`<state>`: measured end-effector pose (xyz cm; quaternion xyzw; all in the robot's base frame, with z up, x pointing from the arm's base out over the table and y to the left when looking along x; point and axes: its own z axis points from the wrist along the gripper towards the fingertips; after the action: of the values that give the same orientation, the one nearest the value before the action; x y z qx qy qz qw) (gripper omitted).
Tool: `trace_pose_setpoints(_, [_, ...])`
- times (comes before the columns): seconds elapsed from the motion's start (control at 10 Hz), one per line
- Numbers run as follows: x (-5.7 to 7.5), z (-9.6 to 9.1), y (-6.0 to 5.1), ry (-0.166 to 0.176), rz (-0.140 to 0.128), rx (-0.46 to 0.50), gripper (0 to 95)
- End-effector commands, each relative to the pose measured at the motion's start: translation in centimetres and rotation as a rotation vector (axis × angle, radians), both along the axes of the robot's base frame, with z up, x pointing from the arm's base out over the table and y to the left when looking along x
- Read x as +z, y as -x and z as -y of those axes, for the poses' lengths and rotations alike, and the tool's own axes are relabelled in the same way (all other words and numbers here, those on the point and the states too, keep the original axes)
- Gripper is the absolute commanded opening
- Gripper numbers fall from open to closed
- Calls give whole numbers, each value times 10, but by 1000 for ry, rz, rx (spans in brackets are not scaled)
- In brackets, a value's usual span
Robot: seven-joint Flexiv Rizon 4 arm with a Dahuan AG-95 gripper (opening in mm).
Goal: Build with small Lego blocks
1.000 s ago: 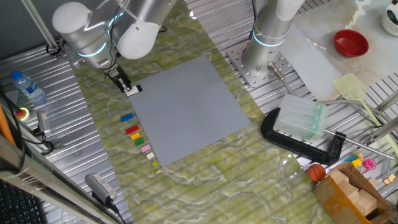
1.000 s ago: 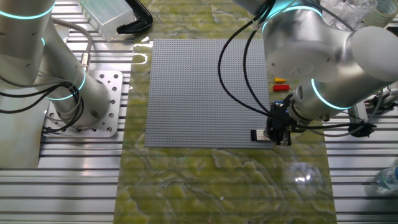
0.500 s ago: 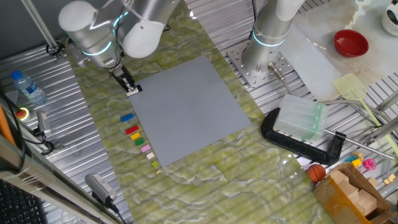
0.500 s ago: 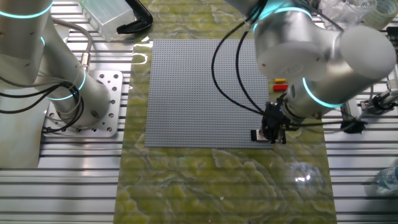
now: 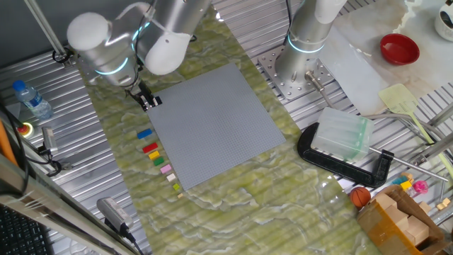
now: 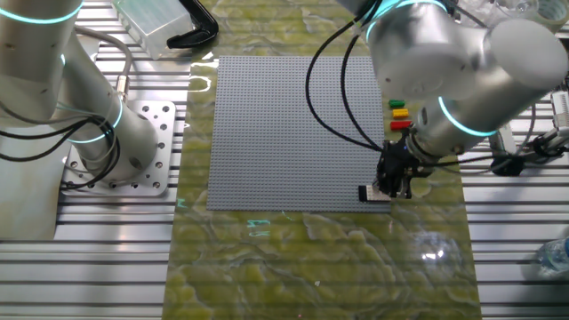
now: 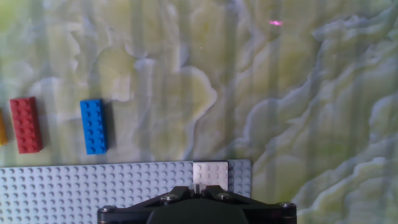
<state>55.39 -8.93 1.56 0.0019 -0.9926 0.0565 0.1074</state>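
Note:
My gripper (image 7: 196,187) is shut, its tips low over the near corner of the grey baseplate (image 7: 74,190). Just beyond the fingertips a white Lego block (image 7: 210,173) sits on that corner, touching or nearly touching them. In the other fixed view the gripper (image 6: 391,184) stands beside the white block (image 6: 375,194), with a small black piece (image 6: 364,192) next to it. Blue (image 7: 94,126) and red (image 7: 25,124) blocks lie off the plate. The row of loose blocks runs from blue (image 5: 144,133) through red (image 5: 150,148) to pink (image 5: 166,169).
A second arm's base (image 6: 120,147) is bolted left of the baseplate. A black clamp holding a clear box (image 5: 343,138), a red bowl (image 5: 400,48) and a water bottle (image 5: 32,99) stand around the mat's edges.
The gripper has stayed over the baseplate corner by the white block. The arm's upper joints have swung slightly and the wrist has turned a little.

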Motion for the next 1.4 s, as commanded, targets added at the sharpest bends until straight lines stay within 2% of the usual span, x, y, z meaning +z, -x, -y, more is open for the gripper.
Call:
trace_pose_setpoints(0.1, [-6,4,1,12,-7,28,0])
trace_pose_setpoints(0.2, [-2,7,1,-33,1,16,0])
trace_pose_setpoints(0.3, [2,7,1,-61,1,4,0])
trace_pose_setpoints(0.4, [11,5,1,-58,1,2,0])
trace_pose_setpoints(0.5, [14,5,2,-39,6,14,0])
trace_pose_setpoints(0.8, [21,11,5,-42,39,28,0])
trace_pose_setpoints(1.1, [14,13,2,-43,58,26,0])
trace_pose_setpoints(1.4, [8,16,1,-38,62,23,0])
